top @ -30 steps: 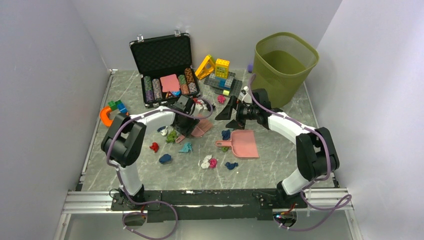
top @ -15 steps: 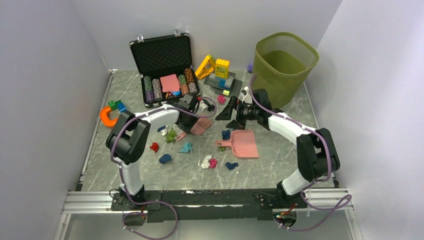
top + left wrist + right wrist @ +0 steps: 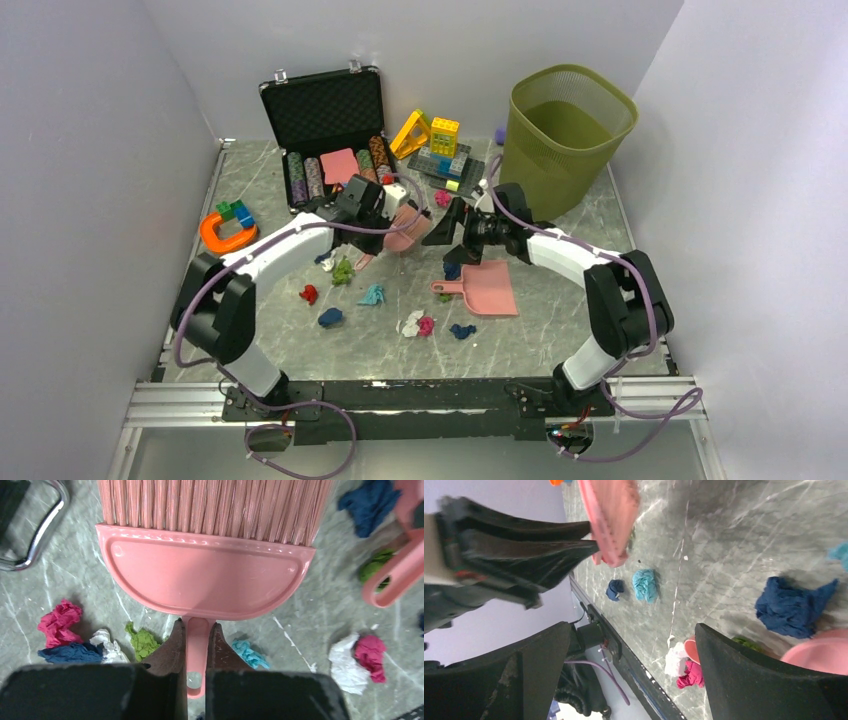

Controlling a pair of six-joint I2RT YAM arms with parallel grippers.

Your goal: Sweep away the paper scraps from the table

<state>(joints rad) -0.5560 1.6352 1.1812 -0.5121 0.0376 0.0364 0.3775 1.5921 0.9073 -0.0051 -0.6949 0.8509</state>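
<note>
Brush (image 3: 406,232) shifted farther back than before, pinched by left hand (image 3: 196,630), right hand (image 3: 446,224) spread, nearer.

An open black case (image 3: 325,135) stands at the back left with its lid up. It holds striped rows of poker chips (image 3: 305,180) and a flat pink piece (image 3: 340,165). To its right lie yellow, grey and blue building blocks (image 3: 440,148). An olive-green mesh wastebasket (image 3: 568,125) stands at the back right. An orange U-shaped piece (image 3: 222,236) lies far left. A pink dustpan (image 3: 488,287) lies flat near the middle. A pink brush (image 3: 405,232) is near it, toward the case.
</note>
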